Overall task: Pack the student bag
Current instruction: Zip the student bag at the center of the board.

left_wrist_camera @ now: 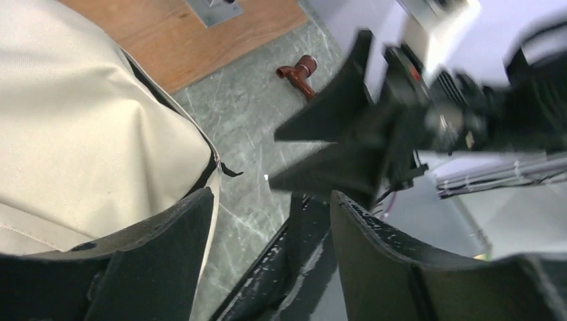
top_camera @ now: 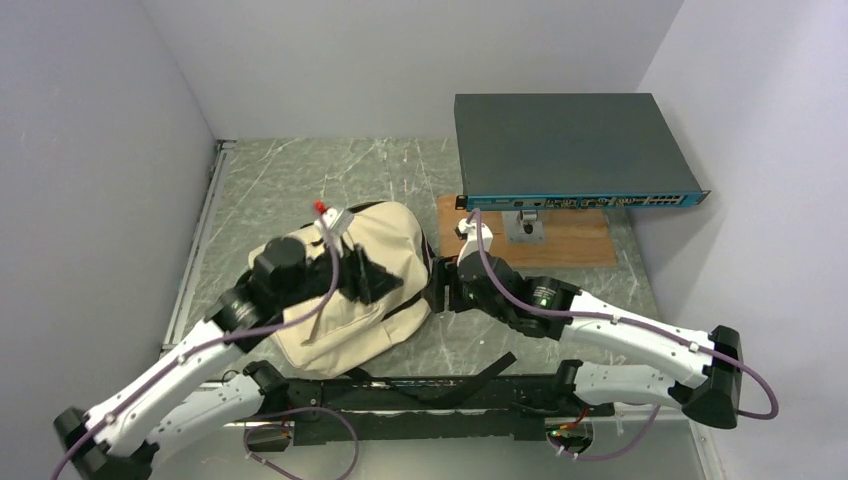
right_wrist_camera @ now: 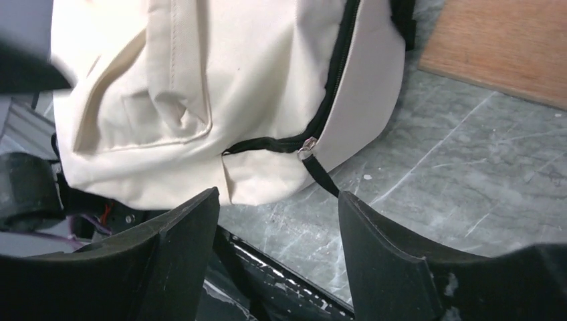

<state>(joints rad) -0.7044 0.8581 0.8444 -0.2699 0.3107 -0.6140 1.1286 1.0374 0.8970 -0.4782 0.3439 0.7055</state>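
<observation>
Backpack: we are viewing the cream canvas backpack [top_camera: 345, 290] lying flat on the marble-patterned surface [top_camera: 300, 180], just ahead of the arm bases.
Zipper: the black zipper [right_wrist_camera: 334, 80] is running shut down to its pull [right_wrist_camera: 309, 148], whose tab is trailing toward the surface.
Left hand: our left hand [top_camera: 365, 280] is hovering over the bag, fingers apart and empty, placed as if to steady the fabric.
Right hand: our right hand [top_camera: 437, 285] is waiting beside the bag's edge facing the pull, fingers apart, gripping nothing.
Stage: a closed bag suits either unopened or already packed.
Loose item: a small brown piece [left_wrist_camera: 299, 71] is lying near the wooden board [top_camera: 560, 235].
</observation>
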